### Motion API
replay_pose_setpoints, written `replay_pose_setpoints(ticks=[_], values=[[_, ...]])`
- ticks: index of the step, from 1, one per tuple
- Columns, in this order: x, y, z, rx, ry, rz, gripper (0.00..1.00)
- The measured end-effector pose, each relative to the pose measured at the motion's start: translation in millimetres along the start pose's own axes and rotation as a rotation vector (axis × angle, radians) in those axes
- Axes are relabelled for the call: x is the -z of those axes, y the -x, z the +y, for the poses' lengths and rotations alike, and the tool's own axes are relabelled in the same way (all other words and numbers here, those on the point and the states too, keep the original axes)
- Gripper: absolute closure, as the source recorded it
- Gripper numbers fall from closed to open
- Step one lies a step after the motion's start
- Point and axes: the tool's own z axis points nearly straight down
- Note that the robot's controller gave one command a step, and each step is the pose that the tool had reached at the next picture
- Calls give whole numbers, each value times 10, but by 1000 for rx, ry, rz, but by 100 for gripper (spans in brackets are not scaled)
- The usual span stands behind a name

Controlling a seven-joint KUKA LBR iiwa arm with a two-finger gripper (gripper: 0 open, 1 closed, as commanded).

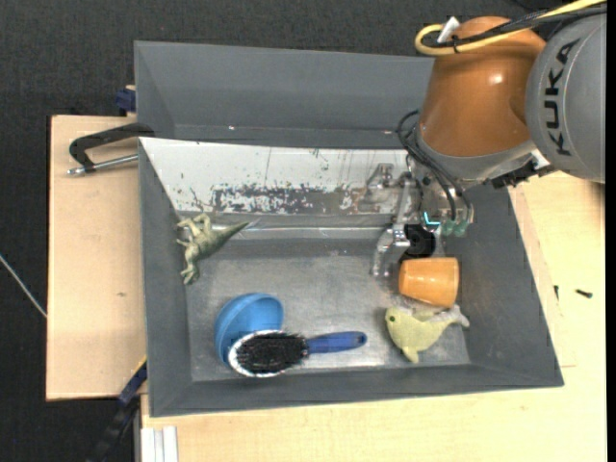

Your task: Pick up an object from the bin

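Dark, rough flooring surrounds the grey metal bin [159, 287], and a handful of small things lie spread over the bin's floor. The one closest to the robot is an orange cup [429, 281], lying on its side near the bin's right wall. It is a short, smooth, plain-coloured tumbler with a slight taper, and which way its mouth faces is hard to make out. The claw [399, 248] hangs just above and to the left of the cup, close against its upper-left edge. Whether it touches the cup I cannot tell, nor whether it is released or clenched, and nothing shows as grasped in it. By its nearness the cup looks the likely pick. Being round and slick, it would probably roll if nudged from one side. A good grasp would centre over the cup's body, come straight down and close evenly across its width, or else pinch one wall at the rim. Directly below the cup, touching it or nearly so, sits a pale yellow-green soft toy [419, 330], which a careless descent could snag or drag along. Well to the left of the cup and lower down, a hairbrush [289, 349] with a blue handle leans against a blue bowl [245, 318]. Far left of the cup lies a green toy dinosaur [197, 242].
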Motion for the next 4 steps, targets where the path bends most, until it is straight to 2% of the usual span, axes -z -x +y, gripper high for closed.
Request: replay_pose_setpoints(ticks=[1,2,3,4], values=[[-630,-326,-1094,33,-3,-2,0],[-1322,-153,-1205,2,-1,-13,0],[-1334,-142,-1211,0,-1,-17,100],[-208,-44,-1118,20,-3,-21,100]])
